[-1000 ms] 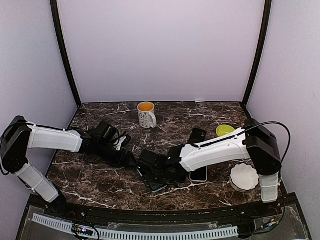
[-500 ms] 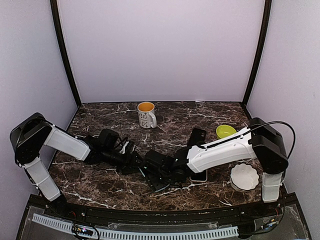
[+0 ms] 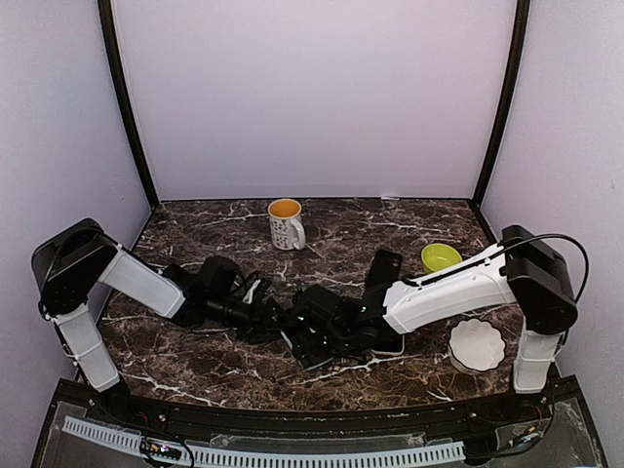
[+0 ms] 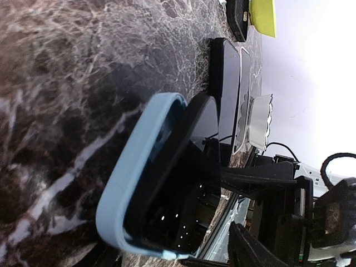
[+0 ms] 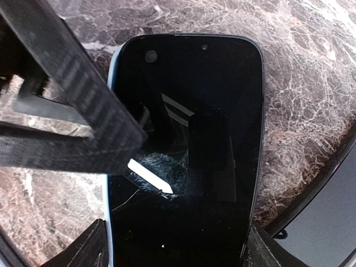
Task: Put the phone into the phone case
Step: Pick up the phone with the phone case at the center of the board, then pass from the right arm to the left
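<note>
Seating step: phone [image 5: 189,139] sits mid-desk [image 3: 195,361], half in the blue phone case [image 4: 128,189] with one long edge raised. Right tool [image 5: 175,247] spans wide, clamped across the phone's sides. The left tool is just over half open, closing. Next: press the raised edge down.

A white mug [image 3: 285,223] stands at the marble table's [image 3: 185,363] back. At right sit a green bowl [image 3: 439,255] and scalloped dish [image 3: 477,344].
</note>
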`<state>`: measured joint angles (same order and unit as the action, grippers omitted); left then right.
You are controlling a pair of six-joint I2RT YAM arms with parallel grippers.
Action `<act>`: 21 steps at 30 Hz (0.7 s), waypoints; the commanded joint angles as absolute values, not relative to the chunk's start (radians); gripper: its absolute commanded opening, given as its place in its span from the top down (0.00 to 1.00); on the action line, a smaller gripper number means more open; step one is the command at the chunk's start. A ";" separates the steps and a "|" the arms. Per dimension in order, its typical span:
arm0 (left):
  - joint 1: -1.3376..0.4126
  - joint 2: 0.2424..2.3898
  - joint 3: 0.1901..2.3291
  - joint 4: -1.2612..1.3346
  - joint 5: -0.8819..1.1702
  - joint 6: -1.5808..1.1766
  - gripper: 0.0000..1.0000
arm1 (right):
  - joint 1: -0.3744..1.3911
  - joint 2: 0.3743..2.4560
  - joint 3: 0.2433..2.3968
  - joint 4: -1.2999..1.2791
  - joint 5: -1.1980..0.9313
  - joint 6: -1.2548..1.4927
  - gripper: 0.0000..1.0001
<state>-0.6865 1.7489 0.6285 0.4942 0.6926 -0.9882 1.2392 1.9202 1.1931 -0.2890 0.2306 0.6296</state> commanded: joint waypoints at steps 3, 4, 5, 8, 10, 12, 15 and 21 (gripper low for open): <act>-0.704 1.792 0.685 0.554 0.697 -0.969 0.38 | 1.223 1.862 1.172 -0.139 0.188 0.629 0.69; -0.705 1.794 0.690 0.556 0.693 -0.967 0.39 | 1.223 1.868 1.178 -0.149 0.191 0.626 0.69; -0.705 1.797 0.698 0.559 0.690 -0.963 0.42 | 1.224 1.872 1.181 -0.159 0.192 0.623 0.70; -0.705 1.800 0.706 0.579 0.688 -0.963 0.51 | 1.222 1.879 1.179 -0.171 0.186 0.616 0.69; -0.705 1.802 0.707 0.587 0.694 -0.964 0.57 | 1.223 1.882 1.177 -0.177 0.181 0.612 0.69; -0.704 1.802 0.704 0.595 0.704 -0.962 0.65 | 1.220 1.887 1.174 -0.184 0.180 0.610 0.67; -0.705 1.802 0.698 0.593 0.708 -0.943 0.78 | 1.217 1.894 1.169 -0.179 0.169 0.608 0.64; -0.704 1.811 0.708 0.521 0.691 -0.883 0.97 | 1.212 1.906 1.162 -0.174 0.157 0.603 0.52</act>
